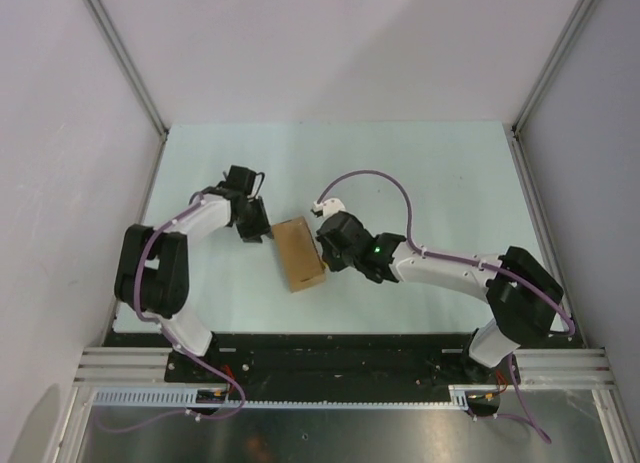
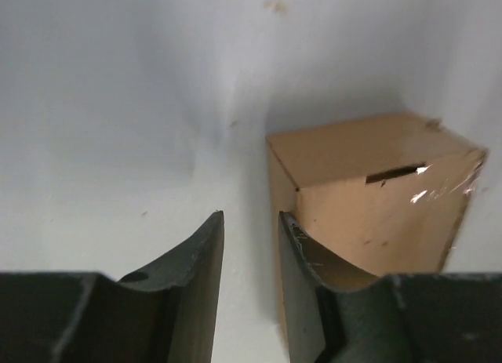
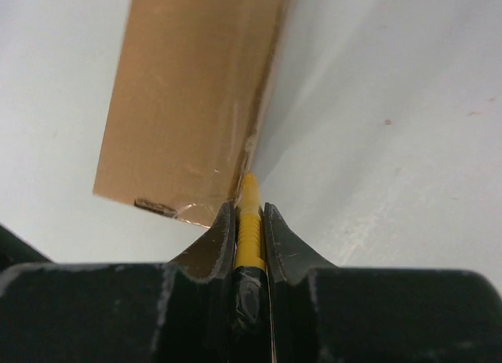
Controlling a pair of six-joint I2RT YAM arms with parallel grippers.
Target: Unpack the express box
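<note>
Right wrist | right gripper (image 3: 249, 208) clamps yellow knife (image 3: 249, 231) (tip at express box (image 3: 188, 96)) | left gripper (image 2: 251, 215) narrow, empty

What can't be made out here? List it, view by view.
- Right wrist: utility knife blade tip, lost against the express box edge; its handle, buried in the right gripper.
- Left wrist: box's near corner, behind the left gripper finger; contact unclear.
- Top: knife, hidden under the right gripper.
- All views: box contents.
</note>
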